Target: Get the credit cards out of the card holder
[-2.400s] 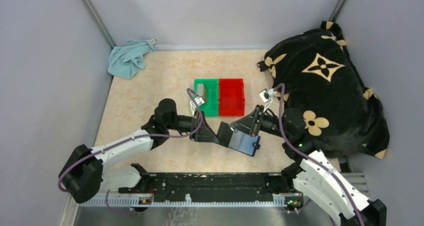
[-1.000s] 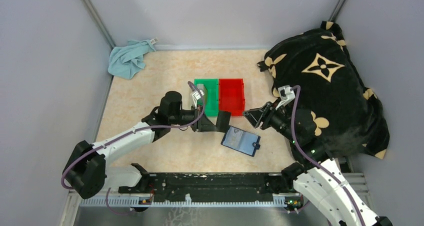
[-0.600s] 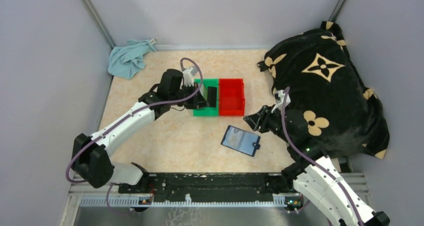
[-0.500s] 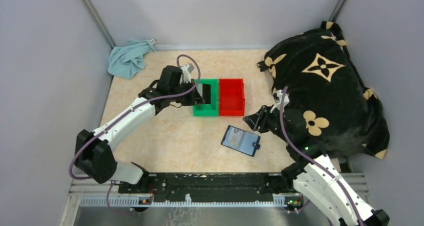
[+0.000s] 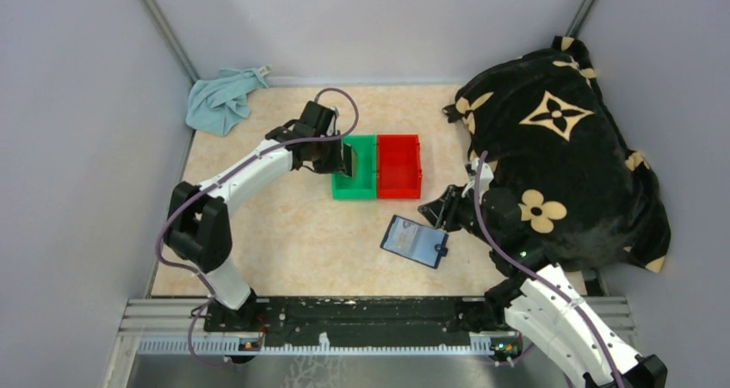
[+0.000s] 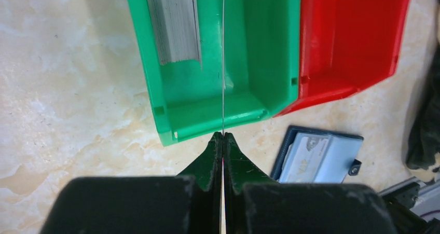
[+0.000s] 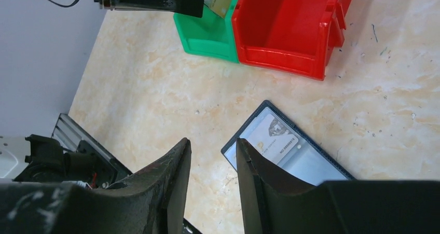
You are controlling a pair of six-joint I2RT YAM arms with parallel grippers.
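Note:
The navy card holder [image 5: 415, 241] lies open and flat on the table in front of the bins, with a pale credit card [image 7: 272, 135] showing in its inner pocket. My left gripper [image 6: 223, 135] is shut on a thin credit card [image 6: 223, 63], seen edge-on and held upright over the green bin [image 6: 140, 52]. A stack of grey cards [image 6: 174, 21] stands at that bin's left side. My right gripper [image 7: 211, 146] hovers open just right of the card holder [image 7: 285, 146], holding nothing. From above, the left gripper [image 5: 343, 157] sits at the green bin's left edge.
A red bin [image 5: 399, 166] adjoins the green bin [image 5: 366, 186] on its right. The black flower-patterned blanket [image 5: 559, 147] is heaped at the right, close behind my right arm. A light blue cloth [image 5: 222, 100] lies in the far left corner.
My left arm has swung from beside the card holder up to the green bin with the card in its grip. The right gripper drew back slightly and its jaws opened. The card holder has stayed put.

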